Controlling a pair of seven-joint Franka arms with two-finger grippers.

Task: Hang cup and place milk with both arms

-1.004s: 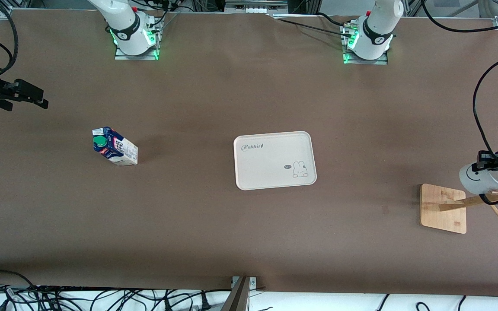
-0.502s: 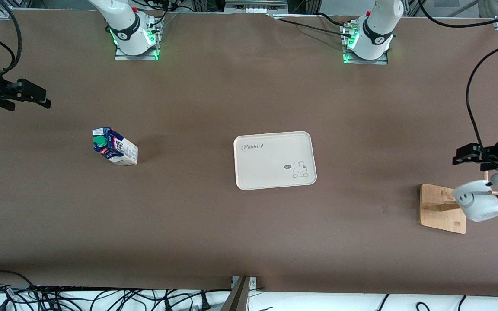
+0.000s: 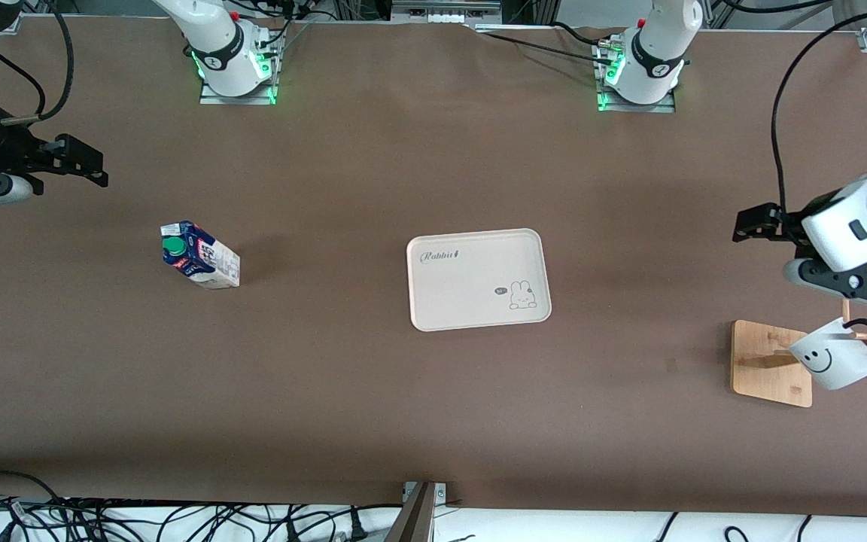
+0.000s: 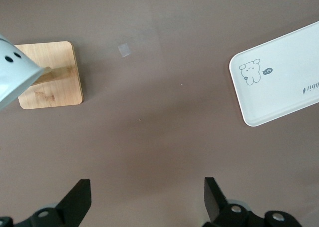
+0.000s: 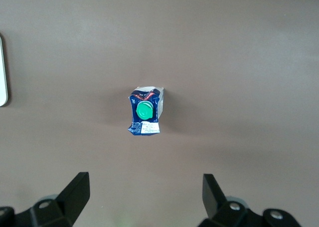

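White arms [image 3: 851, 226], black fingers [image 4: 75, 204]

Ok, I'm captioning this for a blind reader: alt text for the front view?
The cup hangs by its handle on the wooden rack, with the open left gripper above. The milk stands untouched; the open right gripper hovers nearby.

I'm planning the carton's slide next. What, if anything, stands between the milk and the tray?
Nothing visible does. The milk stands toward the right arm's end, and only bare brown table lies between it and the tray. The right tool, open, is over the table near it, holding nothing.
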